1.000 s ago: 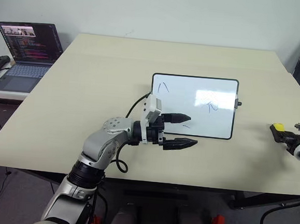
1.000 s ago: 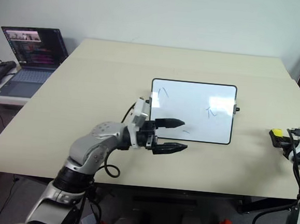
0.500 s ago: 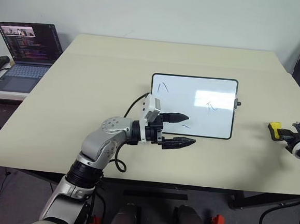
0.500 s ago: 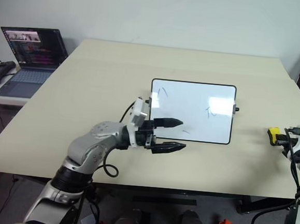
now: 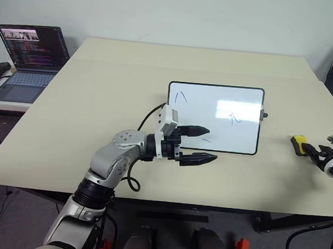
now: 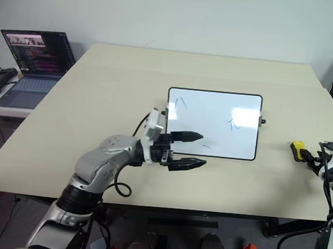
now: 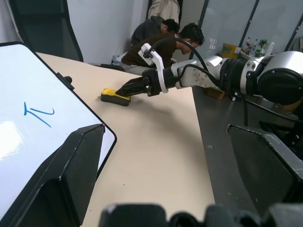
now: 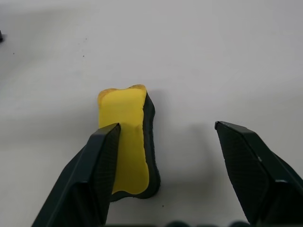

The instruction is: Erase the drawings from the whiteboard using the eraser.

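Two grippers apart: left gripper (image 5: 202, 144) hovers spread at the whiteboard's (image 5: 214, 118) near-left corner, drawings (image 5: 234, 118) unerased. Eraser (image 5: 298, 144) lies flat near the table's (image 5: 99, 96) right edge; right gripper (image 8: 165, 165) gapes, one finger overlapping it. Recentre on the eraser, then close squarely.

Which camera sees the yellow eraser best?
The right wrist view: the eraser lies close up on the table, beside one finger of the open right gripper. The left wrist view shows it farther off at that gripper's tips. The two eye views show a small yellow block right of the whiteboard.
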Robot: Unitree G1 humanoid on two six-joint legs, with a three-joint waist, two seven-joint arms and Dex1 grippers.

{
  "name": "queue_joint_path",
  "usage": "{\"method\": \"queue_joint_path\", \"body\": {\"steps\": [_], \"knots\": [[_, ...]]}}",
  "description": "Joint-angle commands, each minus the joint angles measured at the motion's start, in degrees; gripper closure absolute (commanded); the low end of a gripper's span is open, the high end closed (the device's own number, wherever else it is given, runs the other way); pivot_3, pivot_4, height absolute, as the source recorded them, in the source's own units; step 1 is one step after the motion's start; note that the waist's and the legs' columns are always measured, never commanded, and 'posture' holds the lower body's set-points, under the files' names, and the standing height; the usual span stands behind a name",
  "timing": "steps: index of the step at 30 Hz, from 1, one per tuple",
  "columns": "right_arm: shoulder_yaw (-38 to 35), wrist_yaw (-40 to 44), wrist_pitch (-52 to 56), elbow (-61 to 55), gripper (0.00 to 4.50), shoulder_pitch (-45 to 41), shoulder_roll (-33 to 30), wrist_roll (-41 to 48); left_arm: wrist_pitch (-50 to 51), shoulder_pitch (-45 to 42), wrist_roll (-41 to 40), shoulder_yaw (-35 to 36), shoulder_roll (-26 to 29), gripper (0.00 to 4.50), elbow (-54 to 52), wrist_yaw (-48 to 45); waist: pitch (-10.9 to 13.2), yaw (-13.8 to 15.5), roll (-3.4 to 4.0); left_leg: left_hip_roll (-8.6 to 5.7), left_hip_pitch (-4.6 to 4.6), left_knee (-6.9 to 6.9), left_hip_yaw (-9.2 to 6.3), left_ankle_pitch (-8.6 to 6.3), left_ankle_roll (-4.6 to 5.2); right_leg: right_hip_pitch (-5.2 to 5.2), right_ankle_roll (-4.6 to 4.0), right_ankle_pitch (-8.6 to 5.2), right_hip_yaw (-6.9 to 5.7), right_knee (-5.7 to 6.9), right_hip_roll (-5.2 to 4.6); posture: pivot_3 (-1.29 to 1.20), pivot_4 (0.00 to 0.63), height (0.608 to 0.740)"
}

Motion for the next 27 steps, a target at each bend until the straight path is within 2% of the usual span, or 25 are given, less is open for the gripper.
{"method": "queue_joint_path", "body": {"steps": [1, 11, 14, 15, 16, 27], "knots": [[-2.01, 0.47, 1.09, -1.67, 1.23, -0.79, 0.12, 2.04, -0.42, -0.86, 0.22, 0.27, -0.03, 0.00, -1.37, -0.57, 0.00, 0.00, 0.00, 0.00, 0.00, 0.00, 0.00, 0.00, 0.00, 0.00, 0.00, 0.00, 0.00, 0.00, 0.00, 0.00, 0.150, 0.740], [-2.41, 1.64, 3.99, -7.28, 1.23, -0.71, 1.30, 4.04, -0.27, -0.37, 0.41, 0.23, -0.28, 0.00, -1.91, -0.54, 0.01, 0.16, 0.01, -0.01, -0.03, 0.00, -0.01, 0.00, 0.00, -0.01, 0.00, 0.00, -0.01, 0.00, 0.00, 0.00, 0.150, 0.740], [-2.07, 1.51, 4.30, -9.00, 0.63, -0.46, 1.37, 3.74, -0.28, -0.25, 0.44, 0.21, -0.27, 0.00, -1.98, -0.51, 0.01, 0.16, 0.02, -0.01, -0.04, -0.01, -0.01, 0.00, 0.00, -0.03, 0.00, 0.00, 0.00, -0.01, 0.00, 0.00, 0.150, 0.740], [-2.05, 1.32, 4.32, -9.41, 0.25, -0.41, 1.41, 3.64, -0.27, -0.21, 0.43, 0.20, -0.26, 0.00, -2.02, -0.50, 0.01, 0.17, 0.02, -0.01, -0.03, -0.01, -0.01, 0.00, 0.00, -0.03, 0.00, 0.00, -0.01, -0.01, 0.00, 0.00, 0.150, 0.740], [-2.10, 1.36, 4.60, -9.96, 0.05, -0.38, 1.48, 3.77, -0.26, -0.17, 0.43, 0.21, -0.28, 0.00, -2.05, -0.45, 0.01, 0.17, 0.02, -0.01, -0.03, -0.01, -0.01, 0.00, 0.00, -0.03, 0.00, 0.00, -0.01, -0.01, 0.00, 0.00, 0.150, 0.740], [1.24, -1.45, 3.49, -8.94, 0.05, 0.35, 2.75, -0.27, -0.10, 0.35, 0.83, 0.16, -0.45, 0.00, -2.30, -0.13, 0.01, 0.16, 0.02, -0.01, -0.04, -0.01, -0.01, 0.00, 0.00, -0.04, -0.01, 0.01, -0.01, 0.00, 0.00, 0.00, 0.150, 0.740]]}}
